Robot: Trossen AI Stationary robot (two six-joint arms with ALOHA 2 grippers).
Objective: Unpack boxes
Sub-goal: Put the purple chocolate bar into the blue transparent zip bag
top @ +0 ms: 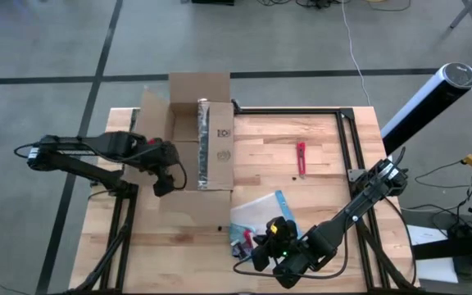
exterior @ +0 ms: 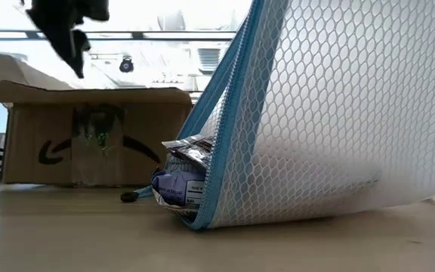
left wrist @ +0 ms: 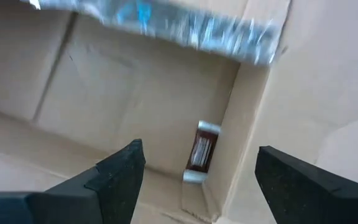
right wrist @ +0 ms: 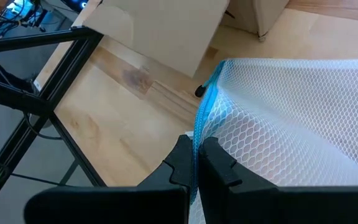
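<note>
**One opened box, one mesh pouch, one red item**

One brown corrugated cardboard box point(top: 197, 139) sat at the bench's point(top: 318, 147) far left, flaps spread open, a silvery tape strip along one flap. Inside: bare cardboard walls and one small foil-edged packet point(left wrist: 201, 152). The left tool point(top: 164, 182) hung at the box's near-left edge, fingers spread wide. One white mesh pouch point(right wrist: 291, 118) with blue edging, holding crumpled wrappers, was pinched by the right tool point(right wrist: 196, 163) at the near edge. One small red tool point(top: 301, 158) lay mid-bench.
</note>
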